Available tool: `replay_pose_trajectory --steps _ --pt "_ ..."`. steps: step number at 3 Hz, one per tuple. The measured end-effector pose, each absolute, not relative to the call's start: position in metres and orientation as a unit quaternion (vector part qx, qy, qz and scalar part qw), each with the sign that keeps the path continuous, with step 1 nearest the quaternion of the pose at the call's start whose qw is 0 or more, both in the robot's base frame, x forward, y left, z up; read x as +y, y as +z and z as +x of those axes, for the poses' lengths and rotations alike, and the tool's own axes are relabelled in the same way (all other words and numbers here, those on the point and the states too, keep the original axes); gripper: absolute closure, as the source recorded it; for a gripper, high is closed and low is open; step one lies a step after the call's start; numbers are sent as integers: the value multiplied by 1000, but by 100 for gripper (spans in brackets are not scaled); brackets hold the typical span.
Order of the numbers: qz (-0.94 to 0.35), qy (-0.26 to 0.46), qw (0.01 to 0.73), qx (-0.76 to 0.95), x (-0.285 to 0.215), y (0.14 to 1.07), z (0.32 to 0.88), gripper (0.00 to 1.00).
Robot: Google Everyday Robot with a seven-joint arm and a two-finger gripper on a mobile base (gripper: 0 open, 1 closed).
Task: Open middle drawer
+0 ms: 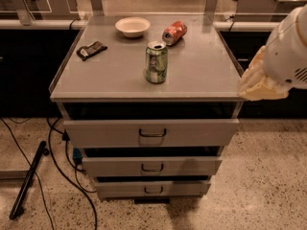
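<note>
The middle drawer (192,166) is the second of three grey fronts on the cabinet, low and flat, with a small dark loop handle (152,167) at its centre. A dark gap shows above its front. The taller top drawer (201,132) is above it and the bottom drawer (182,188) is below. My arm's white housing (292,47) comes in from the right edge. Its cream-coloured gripper end (261,83) hangs beside the right front corner of the cabinet top, well above and to the right of the middle drawer's handle.
On the grey cabinet top (201,66) stand a green can (156,62) upright, a red can (174,32) on its side, a white bowl (133,26) and a dark packet (91,50). Black cables (62,162) and a dark bar (28,180) lie on the floor at left.
</note>
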State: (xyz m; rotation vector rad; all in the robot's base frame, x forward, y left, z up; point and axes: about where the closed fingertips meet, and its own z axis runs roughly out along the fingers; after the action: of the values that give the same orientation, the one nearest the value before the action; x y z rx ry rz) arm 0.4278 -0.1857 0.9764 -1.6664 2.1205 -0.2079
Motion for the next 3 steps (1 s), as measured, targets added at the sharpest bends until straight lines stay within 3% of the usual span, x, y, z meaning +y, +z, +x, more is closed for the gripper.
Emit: replay_pose_trajectory --steps 1,3 --pt "-601 -65 213 768 -171 929 428 95" --pt "-604 -27 166 779 -138 788 417 100"
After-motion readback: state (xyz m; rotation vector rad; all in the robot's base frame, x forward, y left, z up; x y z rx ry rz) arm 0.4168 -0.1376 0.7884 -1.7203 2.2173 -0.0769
